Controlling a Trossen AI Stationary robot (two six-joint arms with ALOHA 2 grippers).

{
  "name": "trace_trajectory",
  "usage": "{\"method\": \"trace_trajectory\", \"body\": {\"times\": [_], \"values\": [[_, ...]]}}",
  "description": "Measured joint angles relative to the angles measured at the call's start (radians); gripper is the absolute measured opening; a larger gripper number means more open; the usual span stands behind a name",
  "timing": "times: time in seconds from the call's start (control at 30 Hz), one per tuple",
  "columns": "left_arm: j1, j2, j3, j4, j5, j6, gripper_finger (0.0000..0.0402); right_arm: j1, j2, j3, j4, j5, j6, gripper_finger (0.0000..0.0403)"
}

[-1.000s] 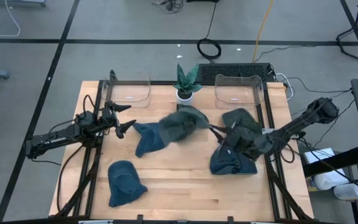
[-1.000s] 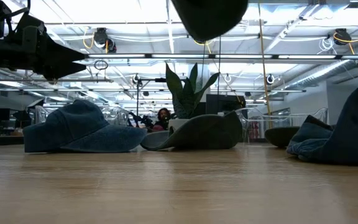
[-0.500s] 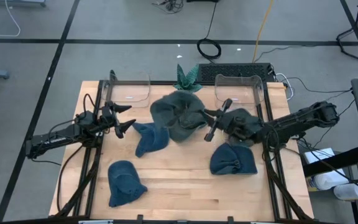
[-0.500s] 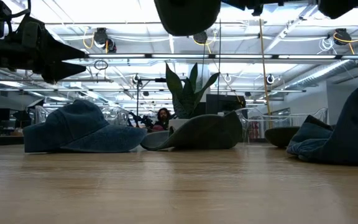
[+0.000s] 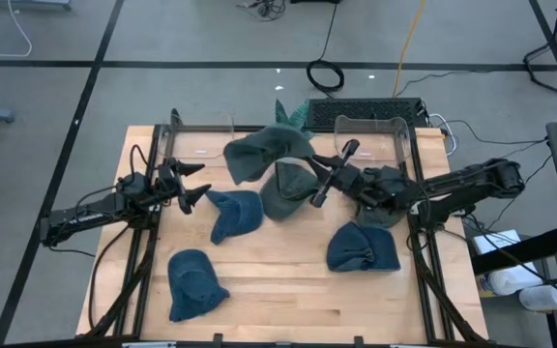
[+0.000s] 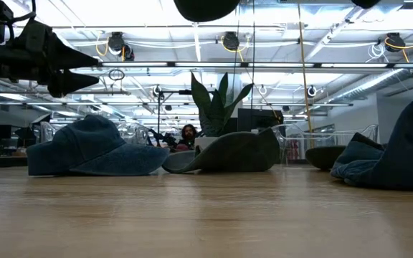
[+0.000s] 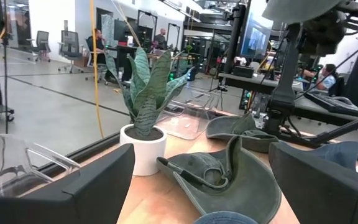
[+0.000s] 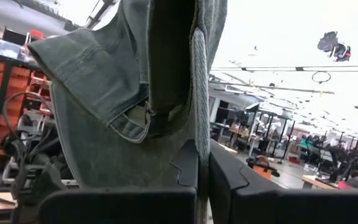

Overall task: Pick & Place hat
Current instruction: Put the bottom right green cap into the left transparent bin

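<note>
A grey-green hat [image 5: 259, 153] hangs in the air over the table's far middle, with my right gripper [image 5: 309, 174] shut on it. In the low view it shows only as a dark shape [image 6: 206, 7] at the top edge. A second grey-green hat [image 5: 283, 190] rests on its brim on the table below. Blue hats lie at the centre left [image 5: 235, 213], the near left [image 5: 196, 285] and the near right [image 5: 361, 249]. My left gripper [image 5: 199, 193] stands open at the left, level above the table, touching nothing. My right gripper pinches the hat's stitched edge band [image 8: 197, 118] between its two shut fingers [image 8: 225, 177]. The fingers come from the table's right side, slanting a little upward. The hat is lifted clear of the table and its crown [image 8: 98, 106] droops loosely beside the fingers.
Two clear bins stand at the far edge, one on the left [image 5: 201, 140] and one on the right [image 5: 370, 135]. Between them is a potted plant [image 5: 293, 108], half covered by the lifted hat. A dark hat [image 5: 387, 184] lies under my right arm.
My right gripper has swung up and toward the table's far left with the grey-green hat. The hat stays clear of the table and has uncovered the second grey-green hat beneath it. In the low view the held hat has risen almost out of the top.
</note>
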Motion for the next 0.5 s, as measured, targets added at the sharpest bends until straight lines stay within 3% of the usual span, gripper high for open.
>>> {"method": "trace_trajectory", "body": {"times": [0.5], "values": [[0.000, 0.000, 0.000, 0.003, 0.018, -0.191, 0.0379, 0.000, 0.051, 0.043, -0.006, 0.005, -0.036, 0.0000]]}}
